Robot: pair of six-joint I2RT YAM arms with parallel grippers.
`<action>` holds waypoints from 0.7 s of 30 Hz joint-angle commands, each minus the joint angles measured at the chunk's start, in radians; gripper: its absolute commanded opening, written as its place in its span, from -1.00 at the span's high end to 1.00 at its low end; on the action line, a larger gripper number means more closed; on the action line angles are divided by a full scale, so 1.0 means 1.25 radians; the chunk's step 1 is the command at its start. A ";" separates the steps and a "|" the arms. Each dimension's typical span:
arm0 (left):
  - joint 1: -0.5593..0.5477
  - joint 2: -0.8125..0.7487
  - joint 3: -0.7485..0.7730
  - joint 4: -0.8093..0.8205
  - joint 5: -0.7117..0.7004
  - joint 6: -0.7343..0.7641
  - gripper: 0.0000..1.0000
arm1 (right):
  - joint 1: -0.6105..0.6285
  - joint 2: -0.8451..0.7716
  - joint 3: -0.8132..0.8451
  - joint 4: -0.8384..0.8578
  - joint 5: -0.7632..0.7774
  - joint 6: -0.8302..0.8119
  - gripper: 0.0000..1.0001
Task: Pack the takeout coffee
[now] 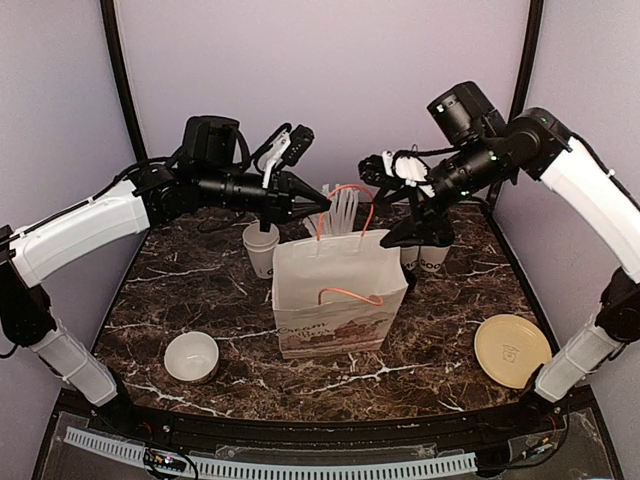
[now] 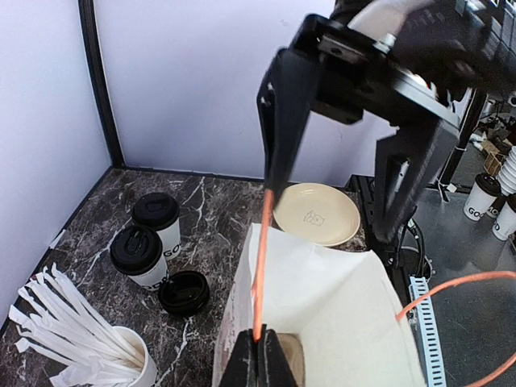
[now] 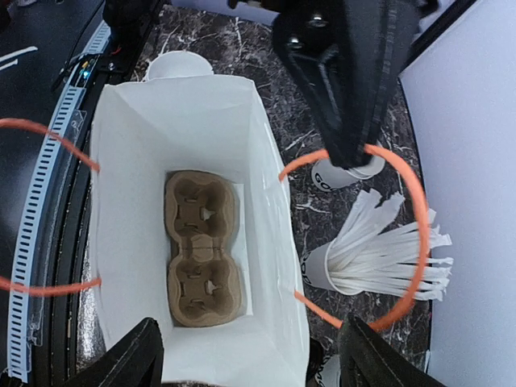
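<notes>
- Left gripper [image 2: 251, 359]: pinched tight on paper bag [image 3: 169, 121]'s orange handle [image 2: 260, 266].
- Right gripper [image 3: 248, 326]: spread, empty, over bag.
- Cup carrier [image 3: 201, 250]: inside bag.
- Coffee cups [image 2: 135, 248]: lidded, on table [image 2: 214, 205].

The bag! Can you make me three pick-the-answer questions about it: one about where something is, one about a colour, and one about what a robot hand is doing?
1. Where is the carrier?
A. at the bottom of the bag
B. beside the bag
C. on top of the bag

2. Each handle is:
A. blue
B. orange
C. green

3. The left gripper is:
A. wide open
B. shut on a handle
C. shut on the carrier

Answers:
1 A: the right wrist view looks down into the bag and shows the carrier on its floor.
2 B: both loops are orange.
3 B: its fingers pinch one orange loop.
</notes>
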 commanded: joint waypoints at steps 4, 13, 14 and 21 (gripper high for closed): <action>-0.029 -0.069 -0.044 -0.020 0.022 0.004 1.00 | -0.141 -0.086 -0.048 0.020 -0.097 0.009 -0.51; -0.139 -0.145 -0.138 -0.012 0.040 -0.043 1.00 | -0.276 -0.149 -0.215 0.119 -0.114 0.049 -0.52; -0.157 -0.156 -0.148 -0.018 0.039 -0.045 1.00 | -0.283 -0.151 -0.225 0.126 -0.114 0.054 -0.52; -0.201 -0.189 -0.213 -0.002 0.054 -0.057 1.00 | -0.313 -0.139 -0.270 0.153 -0.104 0.074 -0.52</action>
